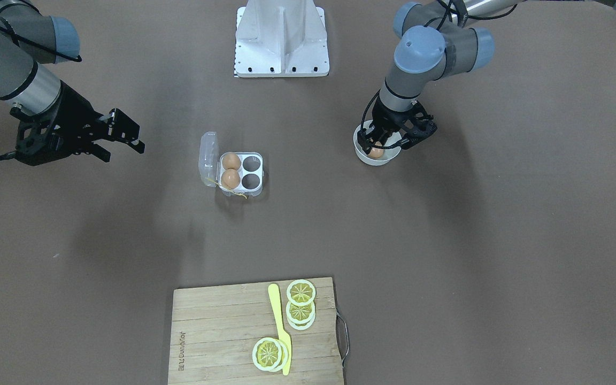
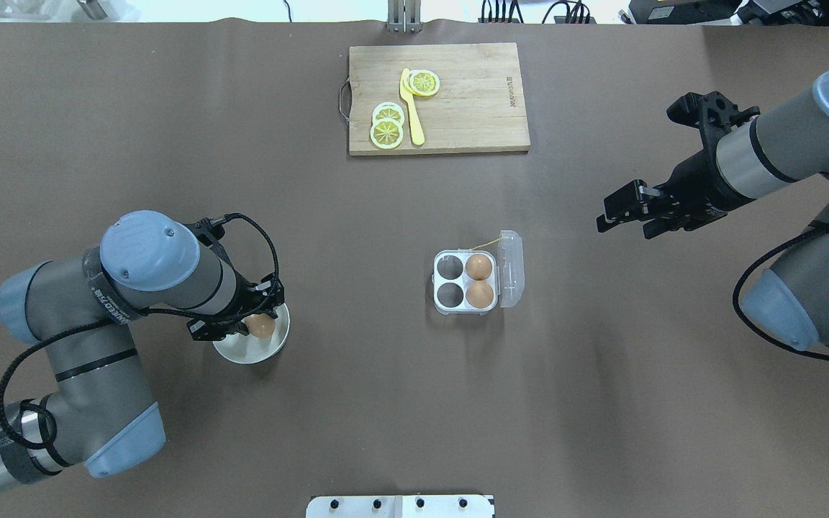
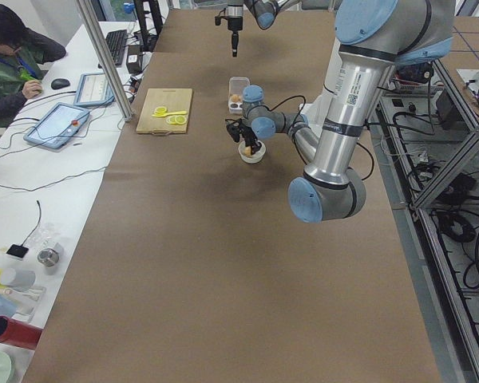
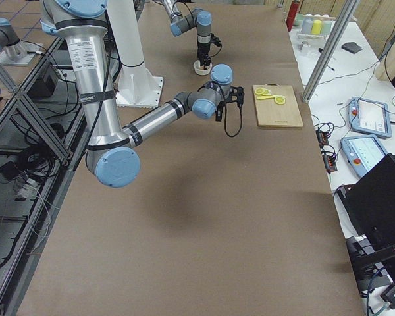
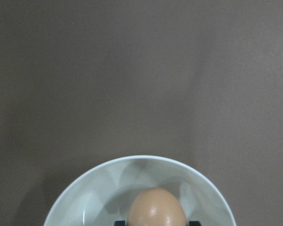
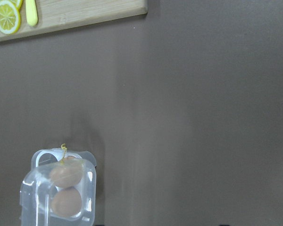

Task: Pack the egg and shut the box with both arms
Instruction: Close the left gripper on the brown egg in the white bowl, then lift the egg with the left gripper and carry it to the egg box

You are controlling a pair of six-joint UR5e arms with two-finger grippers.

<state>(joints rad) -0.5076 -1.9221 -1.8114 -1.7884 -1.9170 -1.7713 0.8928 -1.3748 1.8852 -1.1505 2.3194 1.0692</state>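
The clear egg box (image 1: 254, 160) lies mid-table with its lid (image 1: 207, 155) open; it also shows in the overhead view (image 2: 450, 302). Two brown eggs (image 2: 479, 280) fill the cells beside the lid, and the other two cells are empty. A third egg (image 1: 376, 152) sits in the white bowl (image 1: 364, 156). My left gripper (image 1: 385, 145) reaches down into the bowl, its fingers part open on both sides of that egg (image 5: 155, 207). My right gripper (image 2: 619, 214) is open and empty, hovering well away from the box on its lid side.
A wooden cutting board (image 2: 472, 93) with lemon slices and a yellow knife (image 2: 411, 108) lies at the far edge. The white robot base (image 1: 281, 37) stands at the near edge. The right wrist view shows the box (image 6: 61, 188) and the board's corner.
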